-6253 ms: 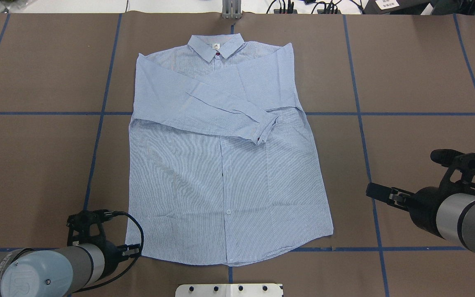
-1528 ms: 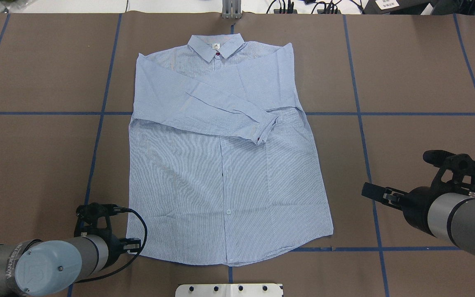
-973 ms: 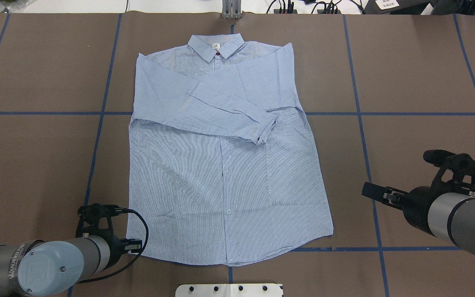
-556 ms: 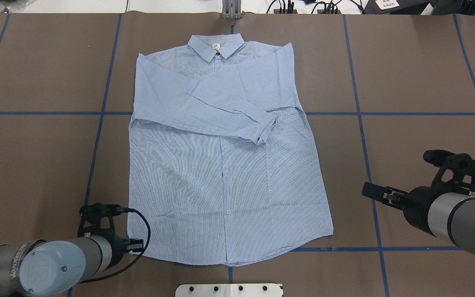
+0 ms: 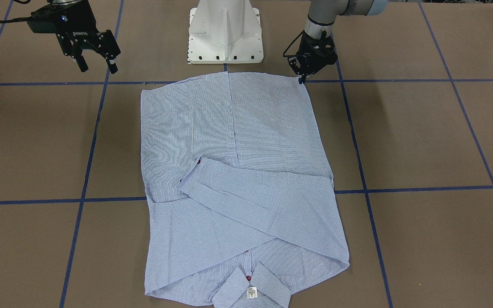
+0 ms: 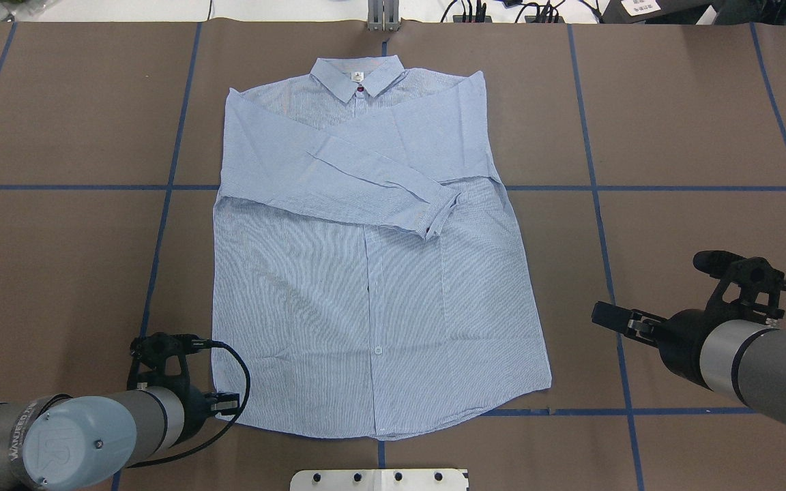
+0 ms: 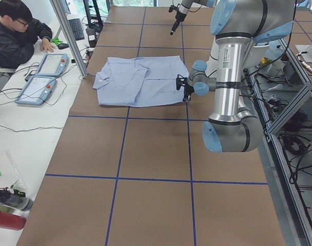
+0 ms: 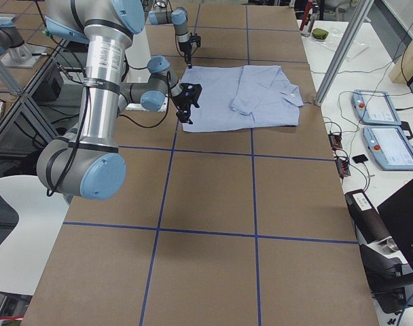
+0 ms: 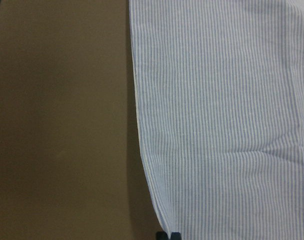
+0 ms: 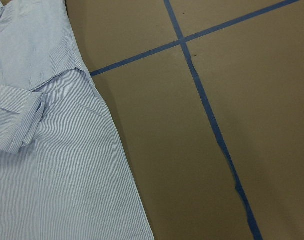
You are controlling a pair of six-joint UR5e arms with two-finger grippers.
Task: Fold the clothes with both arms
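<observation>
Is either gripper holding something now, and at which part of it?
The left gripper appears to pinch the shirt at its hem corner nearest the robot. The right gripper is open and holds nothing.

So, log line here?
light-blue striped shirt: flat, sleeves folded | left gripper: shut, at hem corner | right gripper: open, clear of shirt

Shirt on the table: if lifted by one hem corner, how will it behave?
Likely floppy: the shirt lies flat with soft wrinkles, so it should drape, not hold shape. Probably light; the fabric looks thin. The folded sleeves lie loose on top and may slide off.
</observation>
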